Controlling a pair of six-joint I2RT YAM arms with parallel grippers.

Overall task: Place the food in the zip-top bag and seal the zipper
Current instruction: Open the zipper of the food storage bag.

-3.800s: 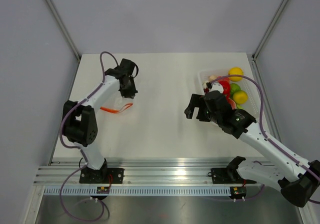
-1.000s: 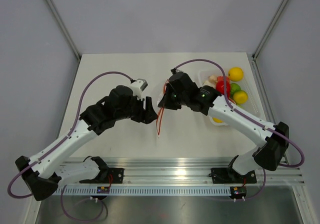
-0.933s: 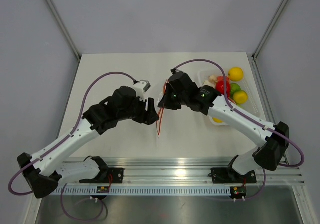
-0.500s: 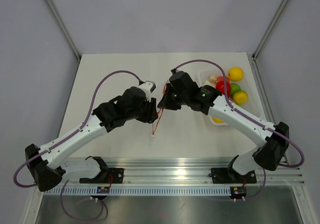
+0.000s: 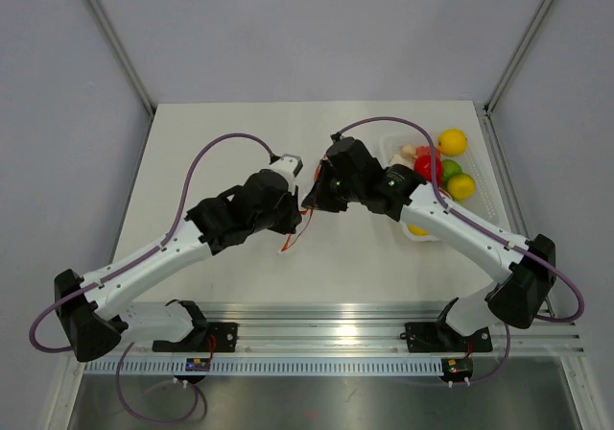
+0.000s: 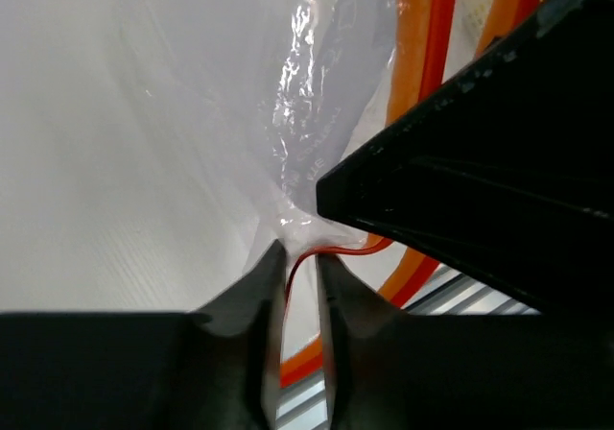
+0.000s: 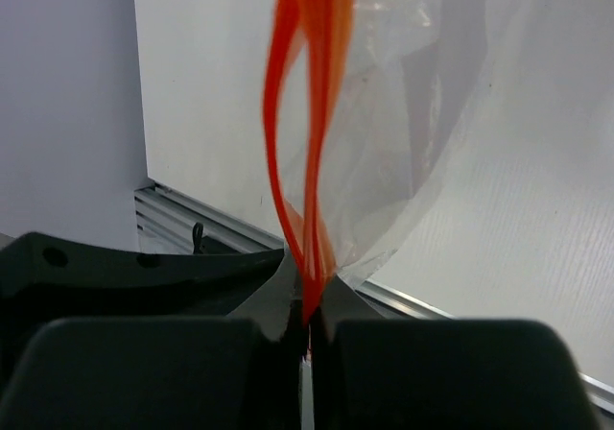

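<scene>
The zip-top bag (image 5: 291,241) hangs clear and floppy between my two grippers above the table's middle. My right gripper (image 5: 310,203) is shut on its red-orange zipper (image 7: 312,65); the strip runs down into the closed jaws (image 7: 309,300), with the bag's film (image 7: 422,113) beside it. My left gripper (image 5: 295,217) is at the bag from the left. Its jaws (image 6: 299,254) stand narrowly apart with one thin lip of the zipper (image 6: 293,281) in the gap, and bunched film (image 6: 288,113) at the tips. The food (image 5: 429,166) lies in a tray at the right.
A white tray (image 5: 391,145) at the back right holds two yellow lemons (image 5: 452,141), a red fruit and green pieces (image 5: 450,170). The right arm's black body (image 6: 480,180) fills the right of the left wrist view. An aluminium rail (image 5: 326,320) runs along the near edge.
My left arm has moved right up to the bag and its jaws have narrowed around the zipper lip. The bag's hanging end swung left. The right gripper moved left and shut.
</scene>
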